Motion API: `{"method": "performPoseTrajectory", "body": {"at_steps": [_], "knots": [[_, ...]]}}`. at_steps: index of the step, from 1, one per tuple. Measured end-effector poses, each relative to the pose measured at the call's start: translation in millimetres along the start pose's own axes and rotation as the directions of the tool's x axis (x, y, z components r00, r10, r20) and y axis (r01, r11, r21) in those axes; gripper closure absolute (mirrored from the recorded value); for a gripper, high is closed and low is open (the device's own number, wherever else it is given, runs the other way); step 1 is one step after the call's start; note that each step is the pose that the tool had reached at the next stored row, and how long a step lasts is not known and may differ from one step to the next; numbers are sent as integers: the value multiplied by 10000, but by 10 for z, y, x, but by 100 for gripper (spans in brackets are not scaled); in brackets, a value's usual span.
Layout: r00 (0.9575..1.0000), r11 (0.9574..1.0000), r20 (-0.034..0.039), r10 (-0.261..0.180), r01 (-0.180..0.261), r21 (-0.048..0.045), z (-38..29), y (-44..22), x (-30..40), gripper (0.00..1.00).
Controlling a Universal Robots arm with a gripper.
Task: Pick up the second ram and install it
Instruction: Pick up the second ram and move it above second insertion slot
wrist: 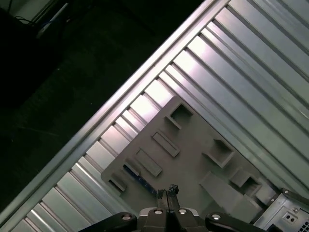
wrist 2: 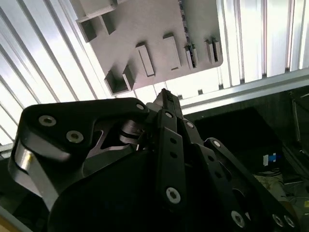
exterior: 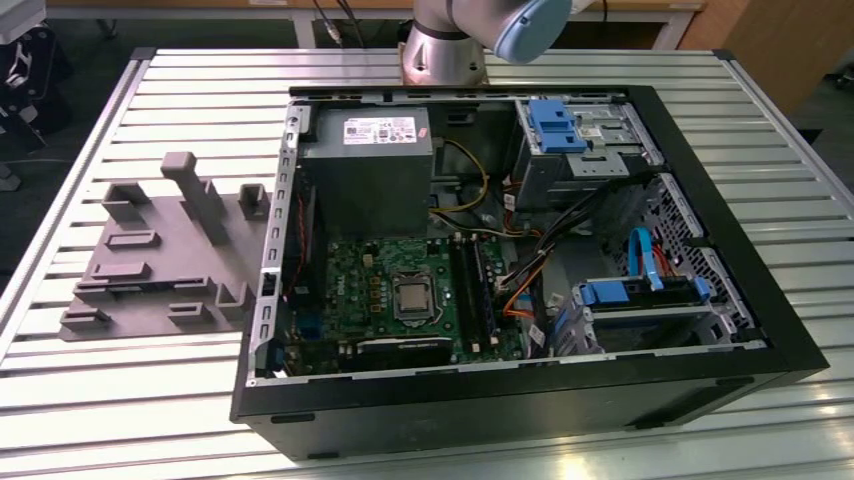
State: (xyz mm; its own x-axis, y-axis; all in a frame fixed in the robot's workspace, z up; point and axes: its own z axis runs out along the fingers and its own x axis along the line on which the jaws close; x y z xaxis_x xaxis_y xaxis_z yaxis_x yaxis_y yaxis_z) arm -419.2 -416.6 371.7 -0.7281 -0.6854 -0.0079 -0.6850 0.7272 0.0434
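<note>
Gripper [wrist: 169, 189] fingers are pressed together with nothing between them, poised well above the grey fixture plate [wrist: 193, 162], which in the exterior view lies at 9 o'clock of the open computer case [exterior: 534, 410]. The second ram [wrist: 140, 180] stands on edge in a slot of that plate. A clean pick, I judge, calls for parted fingers set across the stick's flat faces at mid-length, lowered squarely and clear of the neighbouring blocks; the wrist looks roughly straight down at the plate.
</note>
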Motion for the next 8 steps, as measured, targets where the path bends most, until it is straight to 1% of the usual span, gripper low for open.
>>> {"method": "performPoseTrajectory", "body": {"at_steps": [2, 4, 6, 8], "knots": [[9994, 9994, -16, -359, 359, -3, 1, 0, 0, 89], [9973, 9973, -31, -729, 729, -7, 2, 0, 0, 89], [9941, 9941, -47, -1087, 1087, -11, 3, 0, 0, 89], [9895, 9895, -62, -1444, 1444, -16, 4, -1, 0, 89]]}}
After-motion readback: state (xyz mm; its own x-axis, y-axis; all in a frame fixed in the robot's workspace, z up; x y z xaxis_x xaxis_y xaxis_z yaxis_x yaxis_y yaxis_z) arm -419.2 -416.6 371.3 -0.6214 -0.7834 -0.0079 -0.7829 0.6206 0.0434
